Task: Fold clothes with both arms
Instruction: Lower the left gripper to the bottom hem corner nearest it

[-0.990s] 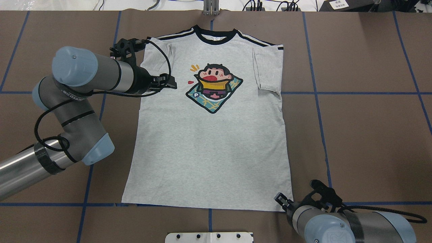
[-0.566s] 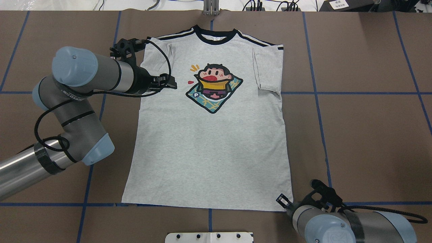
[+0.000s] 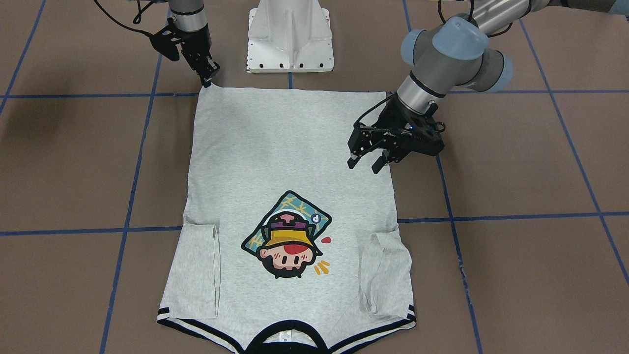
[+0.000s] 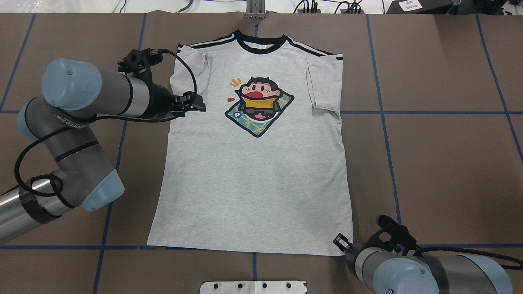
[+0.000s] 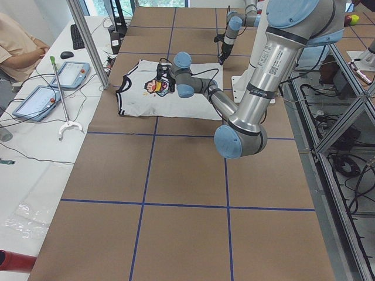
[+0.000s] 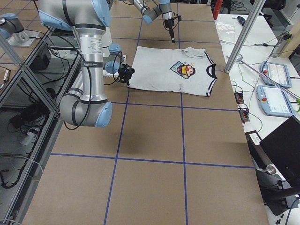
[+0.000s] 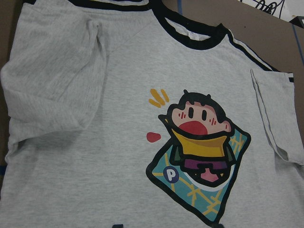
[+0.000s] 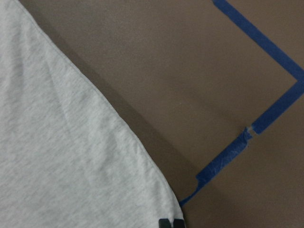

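T-shirt [image 4: 253, 171] lies flat on the tabletop [image 4: 433, 163] — left fingers [image 3: 381, 162] spread, holding nothing; right fingers [image 3: 206, 71] at hem corner, grip unclear.

A brown table cover [image 4: 441, 171] carries a grid of blue tape lines [image 4: 429, 112]. A white pedestal base [image 3: 290, 37] stands at one long edge. On a white side bench [image 5: 23, 175] lie two tablet-like pendants [image 5: 70, 75], a keyboard [image 5: 77, 36], a mouse [image 5: 67, 55] and a long grabber stick [image 5: 58, 93]. A person's sleeve [image 5: 14, 47] shows beside them.
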Controlling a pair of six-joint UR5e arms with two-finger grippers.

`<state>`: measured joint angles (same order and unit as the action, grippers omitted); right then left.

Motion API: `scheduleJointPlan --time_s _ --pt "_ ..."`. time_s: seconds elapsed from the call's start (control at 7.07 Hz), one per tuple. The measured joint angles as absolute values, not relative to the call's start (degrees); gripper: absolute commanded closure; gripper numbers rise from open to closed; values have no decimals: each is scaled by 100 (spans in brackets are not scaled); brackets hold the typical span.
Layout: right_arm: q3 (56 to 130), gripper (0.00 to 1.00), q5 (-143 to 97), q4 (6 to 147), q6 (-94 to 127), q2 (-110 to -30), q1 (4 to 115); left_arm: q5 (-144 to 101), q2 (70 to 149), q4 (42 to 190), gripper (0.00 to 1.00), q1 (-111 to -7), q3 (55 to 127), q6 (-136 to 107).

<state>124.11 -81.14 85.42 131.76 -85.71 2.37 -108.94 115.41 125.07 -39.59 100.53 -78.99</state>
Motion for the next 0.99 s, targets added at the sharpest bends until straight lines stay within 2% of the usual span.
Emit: scheduleJointPlan --time_s 0.42,0.71,0.99 --pt "12753 100 -8131 8543 13131 -8945 254 -10288 11188 11430 30 -3275 11020 -8489" --pt "12837 100 -8136 8543 13116 -9040 253 -10074 10636 11094 30 -2812 11646 -8878" --pt "12830 100 -8131 8543 13114 -9051 248 -9870 10149 11026 30 -2380 11904 -9250"
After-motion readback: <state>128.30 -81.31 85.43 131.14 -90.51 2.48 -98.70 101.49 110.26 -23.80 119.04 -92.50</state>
